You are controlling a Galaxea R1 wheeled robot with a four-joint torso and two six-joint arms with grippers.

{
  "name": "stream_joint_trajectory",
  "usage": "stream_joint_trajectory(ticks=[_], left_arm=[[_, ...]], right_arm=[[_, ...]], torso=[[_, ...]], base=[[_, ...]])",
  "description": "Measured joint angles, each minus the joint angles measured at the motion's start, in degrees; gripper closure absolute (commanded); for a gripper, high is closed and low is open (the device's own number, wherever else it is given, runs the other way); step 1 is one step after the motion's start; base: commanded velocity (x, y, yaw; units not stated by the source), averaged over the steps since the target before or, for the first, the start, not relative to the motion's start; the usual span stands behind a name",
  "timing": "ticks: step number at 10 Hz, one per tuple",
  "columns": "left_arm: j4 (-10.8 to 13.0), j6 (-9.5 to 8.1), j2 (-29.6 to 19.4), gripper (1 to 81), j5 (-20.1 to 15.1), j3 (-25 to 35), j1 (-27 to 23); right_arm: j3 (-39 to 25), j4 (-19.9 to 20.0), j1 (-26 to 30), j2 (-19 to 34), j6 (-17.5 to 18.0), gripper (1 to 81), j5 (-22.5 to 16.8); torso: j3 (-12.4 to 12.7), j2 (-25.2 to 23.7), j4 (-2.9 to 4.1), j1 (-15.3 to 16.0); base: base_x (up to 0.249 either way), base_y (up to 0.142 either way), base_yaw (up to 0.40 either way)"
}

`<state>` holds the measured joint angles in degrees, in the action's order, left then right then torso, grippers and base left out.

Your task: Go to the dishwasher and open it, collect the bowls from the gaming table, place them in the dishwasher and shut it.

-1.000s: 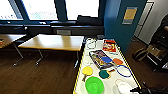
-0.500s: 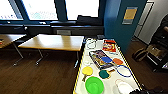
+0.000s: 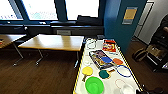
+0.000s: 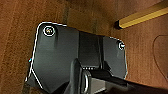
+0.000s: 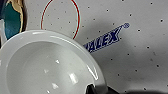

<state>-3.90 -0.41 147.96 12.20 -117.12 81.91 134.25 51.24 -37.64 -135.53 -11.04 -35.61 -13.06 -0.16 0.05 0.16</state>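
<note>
Right now we see a white bowl [image 5: 50,67] on the white desk [image 3: 110,86], beside a red ring [image 5: 61,17]; green bowl [image 3: 94,85] nearby. Fingers' state: we can't tell.

Head camera sits high, facing forward and down over the white table [image 3: 85,72] toward the windows [image 3: 80,8]. Right wrist camera looks straight down, very near the white bowl [image 5: 47,67], which the head view also shows at the table's near end. Left wrist camera faces the wood floor [image 4: 20,37].
</note>
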Motion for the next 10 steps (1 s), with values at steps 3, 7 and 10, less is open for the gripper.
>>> stream_joint_trajectory(ticks=[3,7,10], left_arm=[[0.00,0.00,-0.02,1.0,0.02,0.00,0.00],[0.00,0.00,0.45,1.0,0.02,-0.05,0.00],[0.02,0.00,1.11,1.0,0.44,-0.05,0.00]], right_arm=[[0.00,0.48,-0.15,0.01,-0.02,81.1,0.04],[-5.89,1.13,-0.20,3.34,-0.04,81.1,0.52],[-13.14,2.18,0.27,10.35,-0.02,81.1,0.69]], torso=[[0.00,0.00,0.00,0.00],[0.00,0.00,0.00,0.02],[0.00,0.00,0.00,0.02]], base=[[0.000,0.000,0.000],[0.000,0.000,0.000],[0.000,0.000,0.000]])
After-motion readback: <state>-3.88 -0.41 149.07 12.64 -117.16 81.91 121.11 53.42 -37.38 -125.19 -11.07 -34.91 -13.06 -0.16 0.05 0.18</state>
